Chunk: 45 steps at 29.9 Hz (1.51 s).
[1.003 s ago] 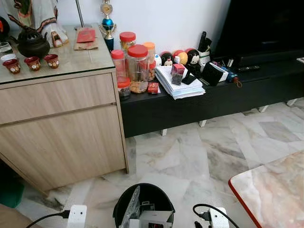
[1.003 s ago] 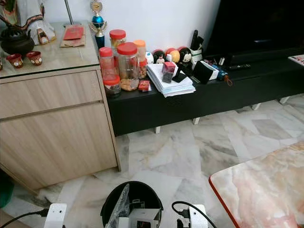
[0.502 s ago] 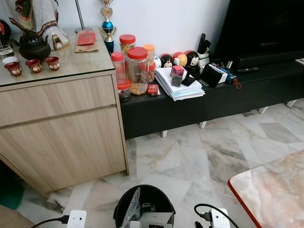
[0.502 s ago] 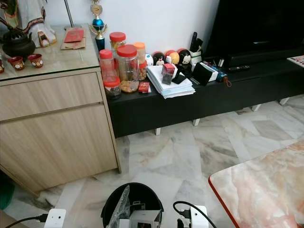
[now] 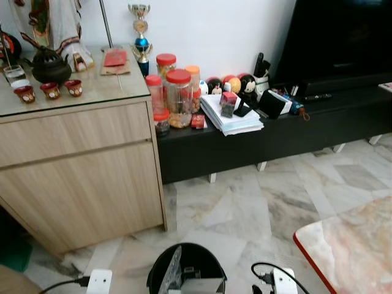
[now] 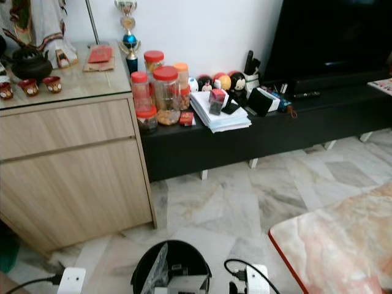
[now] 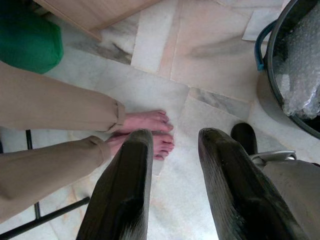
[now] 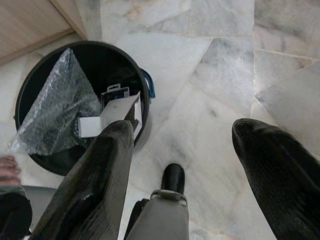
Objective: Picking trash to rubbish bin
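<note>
One round black plastic rubbish bin sits at bottom centre. Six clear plastic jars with red or orange lids cluster upper centre. Three small red teacups stand upper left, one gold trophy at top, two white robot gripper tops at bottom.

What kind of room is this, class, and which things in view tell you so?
Most likely a home living room: a television on a low black TV console, a wooden sideboard with a teapot and cups, and marble floor tiles.
</note>
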### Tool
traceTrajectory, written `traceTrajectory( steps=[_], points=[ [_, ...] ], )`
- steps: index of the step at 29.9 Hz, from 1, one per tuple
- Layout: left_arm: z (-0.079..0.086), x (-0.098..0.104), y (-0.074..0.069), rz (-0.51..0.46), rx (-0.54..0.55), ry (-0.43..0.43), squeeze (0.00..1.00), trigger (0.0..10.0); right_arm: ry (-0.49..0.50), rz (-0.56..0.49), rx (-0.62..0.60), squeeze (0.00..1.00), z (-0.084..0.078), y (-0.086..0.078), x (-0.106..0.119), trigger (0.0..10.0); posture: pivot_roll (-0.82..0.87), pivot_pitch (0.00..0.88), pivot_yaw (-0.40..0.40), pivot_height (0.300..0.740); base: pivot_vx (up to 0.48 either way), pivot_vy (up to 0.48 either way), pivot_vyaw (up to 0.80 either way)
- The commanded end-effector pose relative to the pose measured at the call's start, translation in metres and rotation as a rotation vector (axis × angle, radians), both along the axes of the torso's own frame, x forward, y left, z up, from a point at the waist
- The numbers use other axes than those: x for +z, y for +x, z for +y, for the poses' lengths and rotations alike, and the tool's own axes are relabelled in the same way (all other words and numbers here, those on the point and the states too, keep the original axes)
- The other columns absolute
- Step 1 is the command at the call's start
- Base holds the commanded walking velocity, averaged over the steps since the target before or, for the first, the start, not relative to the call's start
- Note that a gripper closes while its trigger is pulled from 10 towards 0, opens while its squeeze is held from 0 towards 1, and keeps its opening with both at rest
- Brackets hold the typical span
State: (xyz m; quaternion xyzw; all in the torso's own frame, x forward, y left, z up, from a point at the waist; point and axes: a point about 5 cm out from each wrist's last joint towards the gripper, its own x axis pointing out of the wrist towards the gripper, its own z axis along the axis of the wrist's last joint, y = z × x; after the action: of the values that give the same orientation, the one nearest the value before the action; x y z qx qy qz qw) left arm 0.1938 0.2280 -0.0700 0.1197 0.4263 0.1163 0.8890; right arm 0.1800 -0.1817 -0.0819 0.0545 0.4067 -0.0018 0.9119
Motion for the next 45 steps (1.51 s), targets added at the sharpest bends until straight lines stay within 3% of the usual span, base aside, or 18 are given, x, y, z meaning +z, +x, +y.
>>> traceTrajectory(
  steps=[1, 34, 38, 45],
  points=[
    [0.003, -0.003, -0.006, 0.027, 0.003, 0.002, 0.00, 10.0, 0.005, 0.010, -0.015, 0.00, 0.001, -0.004, -0.002, 10.0, 0.12, 0.000, -0.019, 0.740, -0.352, 0.000, 0.00],
    [0.003, 0.000, -0.001, 0.009, 0.010, -0.004, 0.00, 10.0, 0.015, -0.011, -0.017, 0.00, 0.002, 0.001, 0.000, 10.0, 0.12, 0.017, -0.028, 0.740, -0.355, 0.000, 0.00],
    [0.002, 0.003, 0.005, -0.016, -0.009, 0.012, 0.00, 10.0, 0.012, -0.023, -0.008, 0.00, 0.003, 0.003, 0.002, 10.0, 0.12, 0.015, -0.029, 0.740, -0.144, 0.000, 0.00],
    [-0.006, 0.031, 0.045, -0.228, -0.097, 0.059, 0.00, 10.0, -0.008, -0.146, 0.081, 0.00, 0.012, 0.028, 0.017, 10.0, 0.11, 0.021, -0.032, 0.740, 0.000, 0.000, 0.00]
  ],
)
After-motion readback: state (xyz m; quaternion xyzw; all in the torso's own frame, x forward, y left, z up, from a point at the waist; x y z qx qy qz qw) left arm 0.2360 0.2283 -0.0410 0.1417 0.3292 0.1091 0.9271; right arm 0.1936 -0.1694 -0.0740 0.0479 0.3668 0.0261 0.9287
